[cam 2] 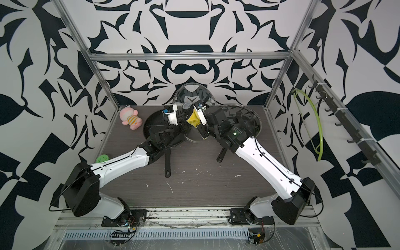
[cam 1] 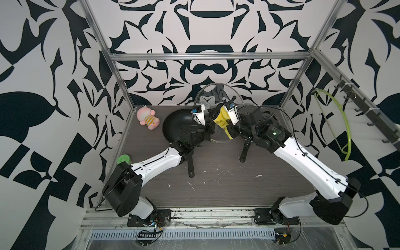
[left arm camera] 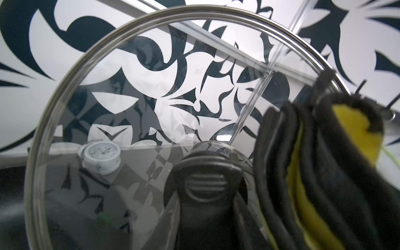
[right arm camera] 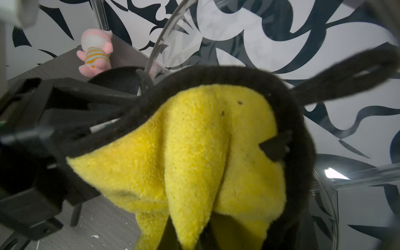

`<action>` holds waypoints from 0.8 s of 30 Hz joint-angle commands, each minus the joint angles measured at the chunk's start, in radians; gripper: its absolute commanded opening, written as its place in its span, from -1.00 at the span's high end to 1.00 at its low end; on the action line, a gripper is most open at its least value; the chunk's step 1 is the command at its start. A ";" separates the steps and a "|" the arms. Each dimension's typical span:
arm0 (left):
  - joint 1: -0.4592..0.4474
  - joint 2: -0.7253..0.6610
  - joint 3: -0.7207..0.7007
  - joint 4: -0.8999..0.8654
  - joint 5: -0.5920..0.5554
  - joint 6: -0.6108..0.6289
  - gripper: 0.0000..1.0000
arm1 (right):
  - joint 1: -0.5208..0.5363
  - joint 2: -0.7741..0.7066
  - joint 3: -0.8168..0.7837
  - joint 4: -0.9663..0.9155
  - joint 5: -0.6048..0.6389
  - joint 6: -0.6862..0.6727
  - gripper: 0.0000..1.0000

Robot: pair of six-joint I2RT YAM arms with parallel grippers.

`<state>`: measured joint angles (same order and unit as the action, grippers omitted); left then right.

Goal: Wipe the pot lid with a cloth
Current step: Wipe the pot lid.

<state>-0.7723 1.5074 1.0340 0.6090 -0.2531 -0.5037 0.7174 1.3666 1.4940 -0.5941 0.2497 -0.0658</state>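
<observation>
Glass is making the pot lid (cam 1: pixel 207 95) heavy, stiff, slick and breakable, so its knob (left arm camera: pixel 203 188) looks the safest hold. The left fingers (cam 1: pixel 208 128) are pinching it there, standing the lid upright above the tabletop (cam 1: pixel 216 184). The right fingers (right arm camera: pixel 275 149) are clamping the soft, light cloth (right arm camera: pixel 194 151), bunched at the glass near its rim.

You're looking at two frying pans (cam 1: pixel 175 121) (cam 1: pixel 245 152), at least two lids counting the glass lid (cam 1: pixel 213 93) and a second lid (cam 2: pixel 252 116), and one each of yellow cloth (cam 1: pixel 223 118), plush toy (cam 1: pixel 147 118), green-capped tub (cam 1: pixel 123 159), white jar (left arm camera: pixel 101 158) and green hanger (cam 1: pixel 348 138).
</observation>
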 commanded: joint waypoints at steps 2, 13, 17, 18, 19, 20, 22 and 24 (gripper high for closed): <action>-0.021 -0.023 0.143 0.234 -0.137 -0.333 1.00 | 0.031 -0.013 -0.028 0.073 0.007 0.049 1.00; -0.025 -0.017 0.185 0.182 -0.212 -0.366 1.00 | 0.065 -0.005 -0.059 0.144 -0.006 0.096 1.00; -0.024 -0.013 0.142 0.268 -0.195 -0.154 1.00 | 0.063 -0.025 -0.035 0.160 0.051 0.076 1.00; -0.024 -0.011 0.128 0.306 -0.176 -0.071 1.00 | 0.063 -0.029 -0.026 0.161 0.064 0.066 1.00; -0.025 -0.010 0.116 0.336 -0.152 0.006 1.00 | 0.063 -0.032 -0.016 0.160 0.077 0.055 1.00; -0.024 -0.012 0.102 0.362 -0.129 0.103 1.00 | 0.062 -0.034 -0.005 0.160 0.088 0.044 1.00; -0.024 -0.016 0.085 0.379 -0.112 0.250 1.00 | 0.058 -0.036 0.018 0.161 0.105 0.023 1.00; -0.024 -0.019 0.073 0.385 -0.071 0.416 1.00 | 0.054 -0.031 0.042 0.161 0.122 0.001 1.00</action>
<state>-0.7959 1.5314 1.0996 0.7334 -0.4011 -0.4061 0.7738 1.3682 1.4620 -0.4713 0.3130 -0.0242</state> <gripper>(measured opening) 0.338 0.079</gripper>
